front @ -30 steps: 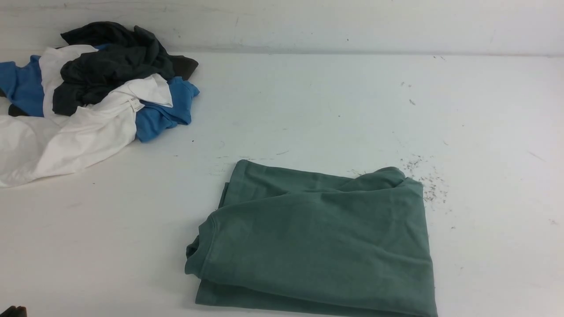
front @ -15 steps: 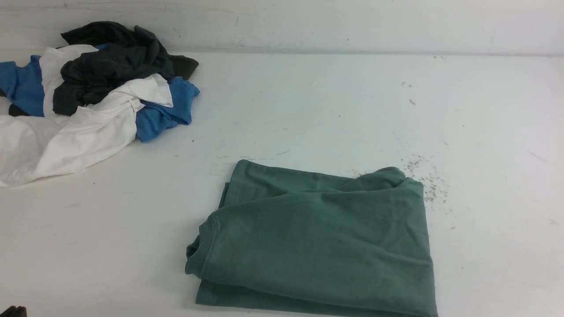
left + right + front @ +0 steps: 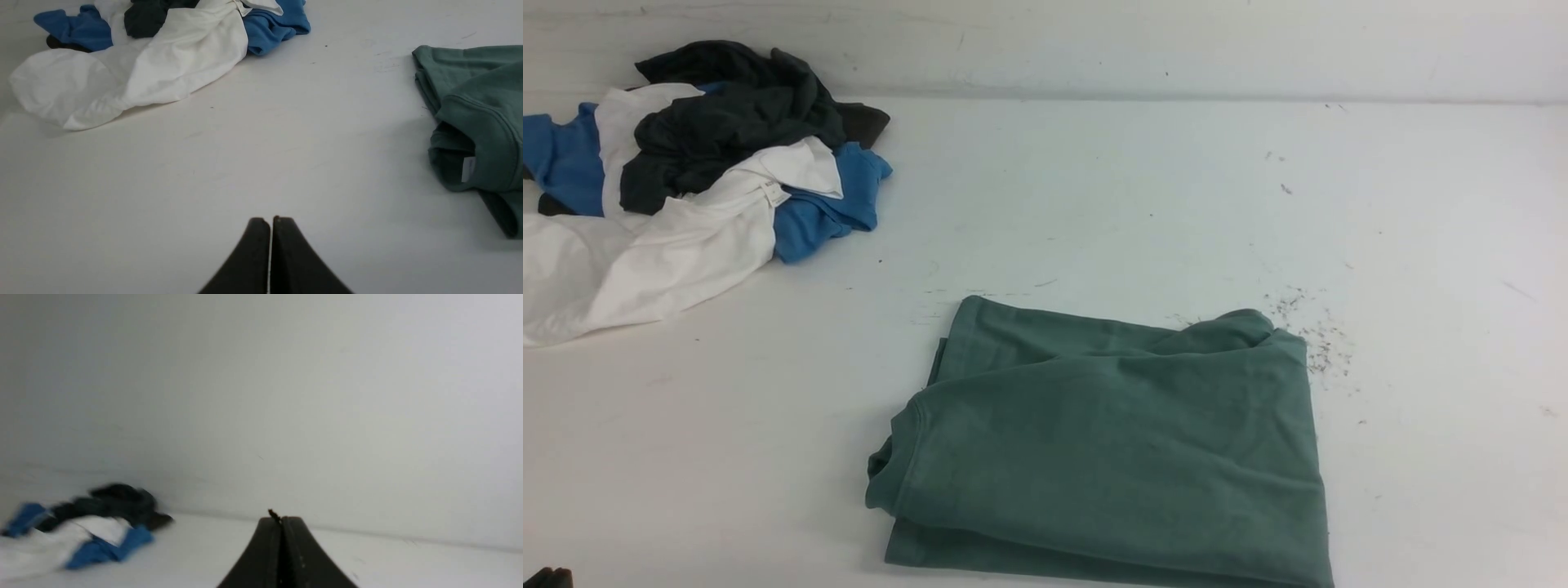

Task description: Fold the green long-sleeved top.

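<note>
We see the green long-sleeved top (image 3: 1111,445) folded near centre on the white table (image 3: 1094,188), collar facing left, long axis left-right. Our left gripper (image 3: 270,220) and right gripper (image 3: 281,518) are closed, empty; a plain white wall (image 3: 1176,41) stands behind

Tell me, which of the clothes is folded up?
The green top. It lies in a loose, uneven fold by itself near the front of the table, while the blue, white and dark clothes sit crumpled together in a heap at the far left.

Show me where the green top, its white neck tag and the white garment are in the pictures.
green top (image 3: 1111,441), front view, middle of the folded upper layer.
white neck tag (image 3: 468,169), left wrist view, centre of the tag.
white garment (image 3: 645,261), front view, its broad spread part.
</note>
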Robot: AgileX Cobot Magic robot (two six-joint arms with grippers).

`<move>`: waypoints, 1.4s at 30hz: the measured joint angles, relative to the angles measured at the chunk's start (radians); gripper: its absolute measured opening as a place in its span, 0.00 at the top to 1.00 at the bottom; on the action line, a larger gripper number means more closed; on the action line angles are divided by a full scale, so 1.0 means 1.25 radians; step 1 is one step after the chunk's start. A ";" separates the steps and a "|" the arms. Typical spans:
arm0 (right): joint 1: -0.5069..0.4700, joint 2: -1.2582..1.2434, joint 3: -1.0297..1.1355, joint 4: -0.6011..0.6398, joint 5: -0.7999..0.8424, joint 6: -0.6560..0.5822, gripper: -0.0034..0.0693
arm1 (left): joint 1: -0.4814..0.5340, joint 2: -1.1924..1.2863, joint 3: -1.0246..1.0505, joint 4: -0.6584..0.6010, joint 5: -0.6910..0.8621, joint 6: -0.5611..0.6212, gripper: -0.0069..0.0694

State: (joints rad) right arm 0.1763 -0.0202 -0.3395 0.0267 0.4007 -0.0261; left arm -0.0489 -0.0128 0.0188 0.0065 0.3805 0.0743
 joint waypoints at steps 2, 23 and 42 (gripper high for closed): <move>-0.072 0.000 0.068 -0.014 0.001 0.000 0.97 | 0.000 0.000 0.000 0.000 0.000 0.000 0.91; -0.187 0.003 0.286 -0.021 -0.004 -0.005 0.97 | 0.000 0.000 0.001 -0.001 -0.002 -0.001 0.91; -0.187 0.003 0.286 -0.021 -0.004 -0.009 0.97 | 0.000 0.000 0.001 -0.001 -0.002 -0.001 0.91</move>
State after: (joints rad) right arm -0.0579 -0.0167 0.0183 0.0000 0.3954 -0.0378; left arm -0.0489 -0.0128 0.0196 0.0056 0.3775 0.0734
